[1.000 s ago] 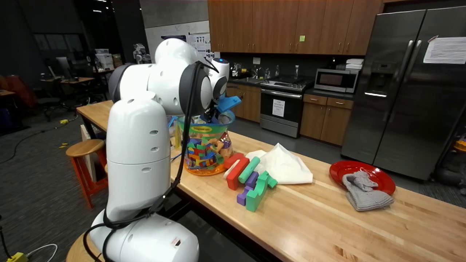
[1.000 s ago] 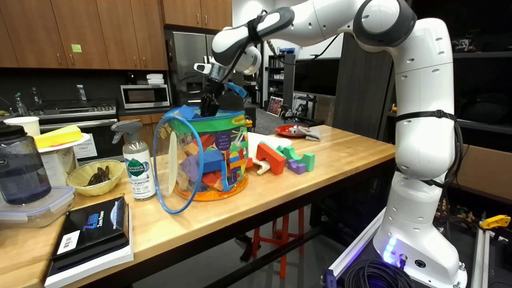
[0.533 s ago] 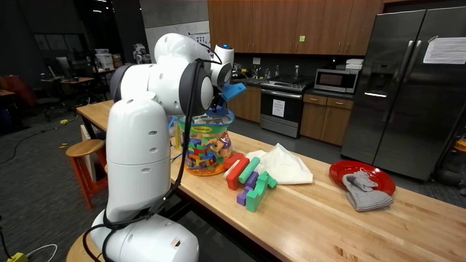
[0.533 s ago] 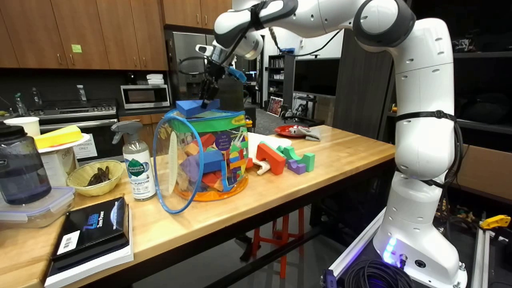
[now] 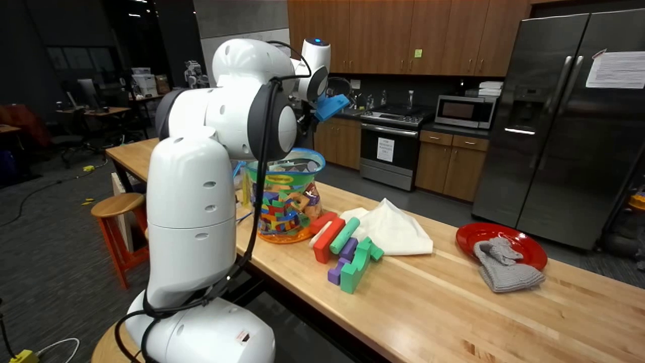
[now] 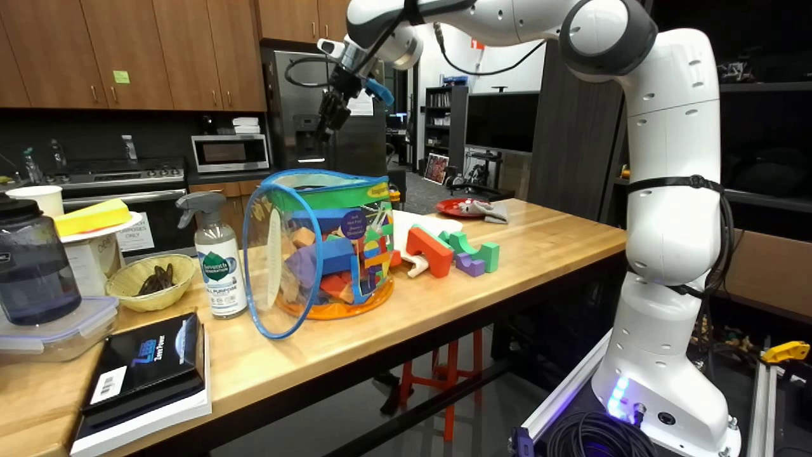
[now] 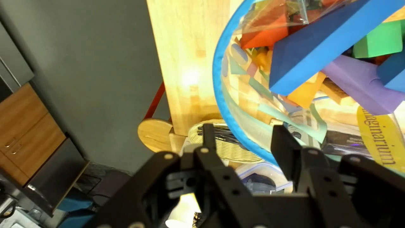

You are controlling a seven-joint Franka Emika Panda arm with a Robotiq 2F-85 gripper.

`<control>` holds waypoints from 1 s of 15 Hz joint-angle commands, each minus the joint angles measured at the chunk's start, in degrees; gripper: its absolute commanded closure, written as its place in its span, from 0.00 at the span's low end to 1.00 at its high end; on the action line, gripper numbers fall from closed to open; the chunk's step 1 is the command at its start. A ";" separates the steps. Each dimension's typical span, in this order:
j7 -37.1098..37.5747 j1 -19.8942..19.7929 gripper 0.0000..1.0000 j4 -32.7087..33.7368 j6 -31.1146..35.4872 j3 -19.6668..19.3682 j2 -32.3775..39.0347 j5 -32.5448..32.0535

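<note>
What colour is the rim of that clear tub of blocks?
The rim is blue, clearest in the wrist view.

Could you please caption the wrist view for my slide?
Open gripper above a clear, blue-rimmed container of colourful blocks.

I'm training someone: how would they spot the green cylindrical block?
On the pale wooden table, find the clear plastic bag of blocks. Near it, beside a red arch block, lies the green cylindrical block: a straight rod, unlike the notched green block.
</note>
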 commanded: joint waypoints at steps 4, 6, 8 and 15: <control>-0.03 -0.64 0.45 1.26 -0.04 -0.62 0.00 0.14; -0.04 -0.76 0.33 1.26 -0.05 -0.62 0.01 0.14; -0.03 -0.76 0.08 1.26 -0.06 -0.62 0.00 0.14; 1.54 0.18 0.00 -2.46 -0.98 -0.20 -0.28 0.22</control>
